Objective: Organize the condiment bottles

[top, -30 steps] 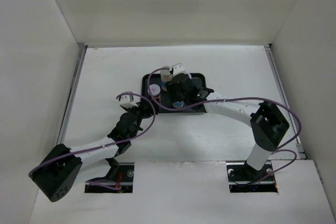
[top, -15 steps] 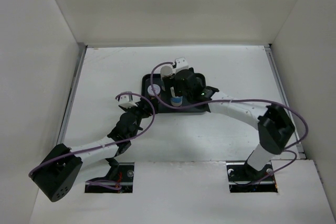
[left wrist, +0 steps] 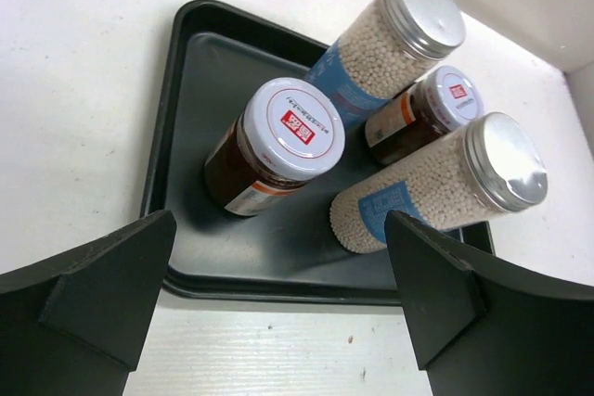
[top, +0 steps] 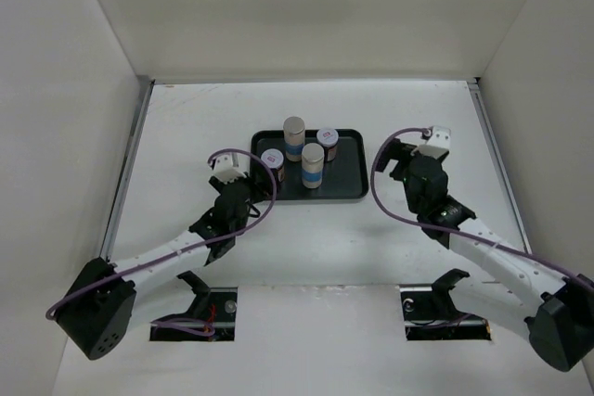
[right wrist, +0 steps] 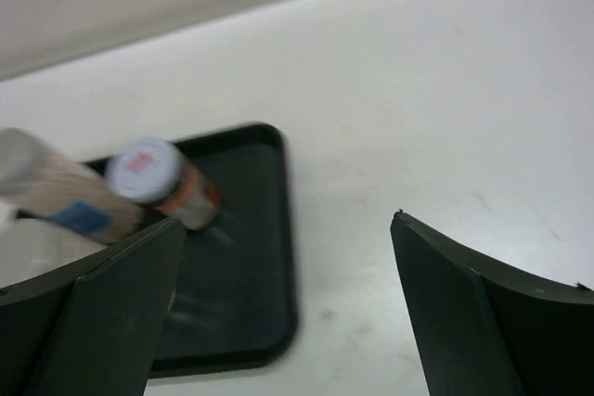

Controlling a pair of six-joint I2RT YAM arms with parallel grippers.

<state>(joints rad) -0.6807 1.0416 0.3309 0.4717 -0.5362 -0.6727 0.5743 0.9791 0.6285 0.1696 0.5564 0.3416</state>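
Note:
Four condiment bottles stand in the black tray (top: 348, 183). A tall grey-capped one (top: 293, 133) is at the back, and a second tall one (top: 313, 164) is in front. One short white-lidded bottle (top: 327, 141) stands right, another (top: 272, 161) left. My left gripper (top: 246, 183) is open just off the tray's left front corner, with nothing between its fingers. Its wrist view shows the near short bottle (left wrist: 283, 141), both tall bottles (left wrist: 394, 44) (left wrist: 445, 187) and the far short one (left wrist: 432, 113). My right gripper (top: 401, 157) is open and empty, right of the tray.
White walls enclose the table on three sides. The right wrist view is blurred; it shows the tray's right end (right wrist: 246, 266), a short bottle (right wrist: 148, 173) and a tall bottle (right wrist: 51, 192), with bare white table (right wrist: 418, 118) beyond.
My right gripper opened, released the front tall bottle in the tray and swung back to the right. My left gripper opened wider and shifted slightly.

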